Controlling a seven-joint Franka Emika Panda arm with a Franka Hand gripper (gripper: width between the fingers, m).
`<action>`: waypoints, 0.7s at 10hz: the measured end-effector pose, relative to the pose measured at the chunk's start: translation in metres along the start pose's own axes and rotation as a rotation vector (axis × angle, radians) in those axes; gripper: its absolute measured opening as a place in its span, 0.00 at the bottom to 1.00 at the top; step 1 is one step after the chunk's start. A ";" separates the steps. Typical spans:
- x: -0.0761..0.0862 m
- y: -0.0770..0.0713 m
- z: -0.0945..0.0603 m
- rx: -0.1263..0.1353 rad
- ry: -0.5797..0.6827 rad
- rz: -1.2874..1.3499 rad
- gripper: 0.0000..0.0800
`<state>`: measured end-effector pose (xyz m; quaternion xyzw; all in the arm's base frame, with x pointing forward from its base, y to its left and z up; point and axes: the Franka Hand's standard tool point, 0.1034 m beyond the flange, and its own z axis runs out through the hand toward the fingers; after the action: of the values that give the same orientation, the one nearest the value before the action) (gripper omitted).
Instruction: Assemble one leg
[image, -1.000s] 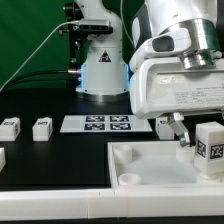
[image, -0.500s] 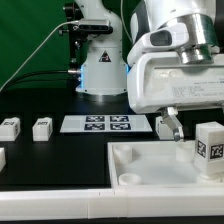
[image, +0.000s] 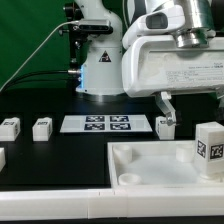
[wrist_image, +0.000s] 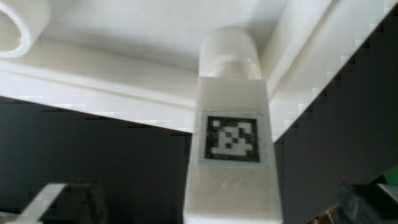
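Observation:
A white leg (image: 208, 148) with a black-and-white tag stands upright at the right end of the large white tray-like piece (image: 150, 165). My gripper (image: 192, 108) hangs above it, open and empty, one finger (image: 163, 106) showing in the exterior view. In the wrist view the same leg (wrist_image: 228, 130) runs lengthwise between my two dark fingertips (wrist_image: 54, 205), which stand well clear of it on either side, and the gripper (wrist_image: 217, 212) holds nothing. The tray's wall (wrist_image: 107, 85) lies under the leg's far end.
Another leg (image: 166, 127) stands just behind the tray by my finger. Two more legs (image: 10, 127) (image: 42, 127) stand at the exterior view's left, with a third (image: 1, 157) at the edge. The marker board (image: 108, 124) lies mid-table. The robot base (image: 100, 60) is behind.
My gripper has risen and shifted toward the exterior view's left, away from the standing leg. The leg has stayed in place on the tray piece.

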<state>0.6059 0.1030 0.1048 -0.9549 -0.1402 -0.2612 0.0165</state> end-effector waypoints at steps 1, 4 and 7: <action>-0.009 -0.006 0.004 0.024 -0.096 0.005 0.81; -0.006 -0.017 -0.003 0.085 -0.367 0.021 0.81; 0.003 -0.016 0.001 0.115 -0.510 0.038 0.81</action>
<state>0.6050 0.1189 0.1049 -0.9898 -0.1365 -0.0033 0.0397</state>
